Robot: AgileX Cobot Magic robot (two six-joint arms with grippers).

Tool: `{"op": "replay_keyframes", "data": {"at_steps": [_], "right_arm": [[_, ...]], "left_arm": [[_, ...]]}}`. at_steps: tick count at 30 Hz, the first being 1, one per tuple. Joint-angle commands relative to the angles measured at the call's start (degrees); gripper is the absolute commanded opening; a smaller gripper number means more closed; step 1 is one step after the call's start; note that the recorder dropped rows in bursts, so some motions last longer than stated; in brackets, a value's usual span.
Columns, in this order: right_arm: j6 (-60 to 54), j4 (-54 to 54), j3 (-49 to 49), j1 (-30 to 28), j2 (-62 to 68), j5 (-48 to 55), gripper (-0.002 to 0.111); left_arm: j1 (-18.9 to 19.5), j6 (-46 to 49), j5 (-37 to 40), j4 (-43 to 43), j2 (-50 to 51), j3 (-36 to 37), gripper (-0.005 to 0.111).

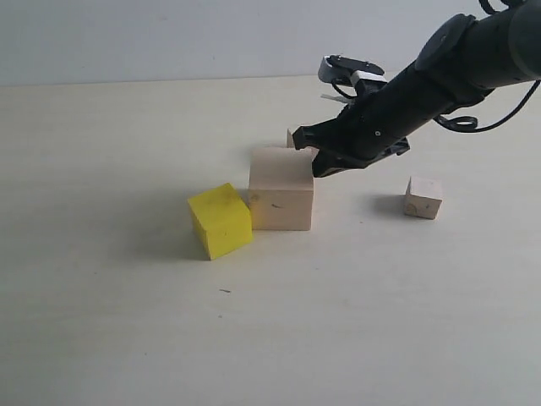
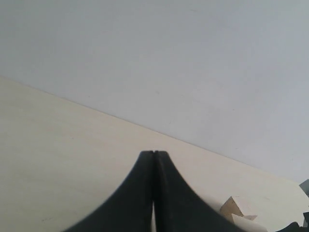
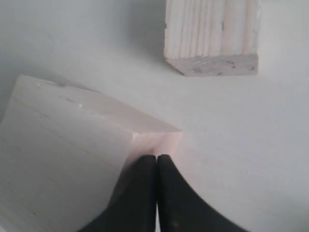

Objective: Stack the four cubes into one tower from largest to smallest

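Observation:
The large pale wood cube point(image 1: 281, 199) stands mid-table, and the bright yellow cube point(image 1: 220, 221) rests against its left side. A small pale wood cube point(image 1: 423, 197) sits alone to the right. Another pale wood cube point(image 1: 291, 138) peeks out behind the large one, mostly hidden by the arm; the right wrist view shows it point(image 3: 211, 35) beyond the large cube point(image 3: 67, 145). My right gripper point(image 1: 314, 165) point(image 3: 157, 157) is shut and empty, with its tips at the large cube's upper right corner. My left gripper point(image 2: 153, 153) is shut on nothing and hangs over bare table.
The pale table point(image 1: 127, 321) runs to a grey wall point(image 1: 169, 34) at the back. In the left wrist view a pale wood cube corner point(image 2: 236, 207) shows off to one side. The black right arm point(image 1: 456, 59) reaches in from the upper right.

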Motion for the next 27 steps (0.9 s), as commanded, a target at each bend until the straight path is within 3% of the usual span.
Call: {"op": "replay_keyframes", "data": {"at_steps": [1, 27], "right_arm": [[-0.13, -0.12, -0.66, 0.08, 0.51, -0.19, 0.000], [-0.98, 4.79, -0.66, 0.08, 0.86, 5.83, 0.000]], "left_arm": [[-0.35, 0.06, -0.22, -0.38, 0.46, -0.46, 0.000], [-0.35, 0.19, 0.36, -0.38, 0.46, -0.46, 0.000]]}}
